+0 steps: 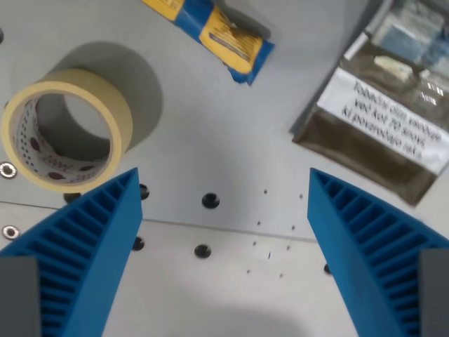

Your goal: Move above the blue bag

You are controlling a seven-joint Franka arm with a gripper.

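A blue and yellow bag (pixel 214 31) lies crumpled at the top centre of the wrist view, cut off by the top edge. My gripper (pixel 223 184) is open, its two blue ribbed fingers (pixel 91 239) rising from the bottom corners with nothing between them. The bag lies well beyond the fingertips, slightly toward the wrist view's left of the gap's middle. Bare grey table shows between the fingers.
A roll of cream tape (pixel 66 130) stands on the table at the wrist view's left, just beyond the left finger. A brown pouch with a white printed label (pixel 382 123) lies at the upper right. Bolt holes (pixel 210 201) dot the grey table along a panel seam.
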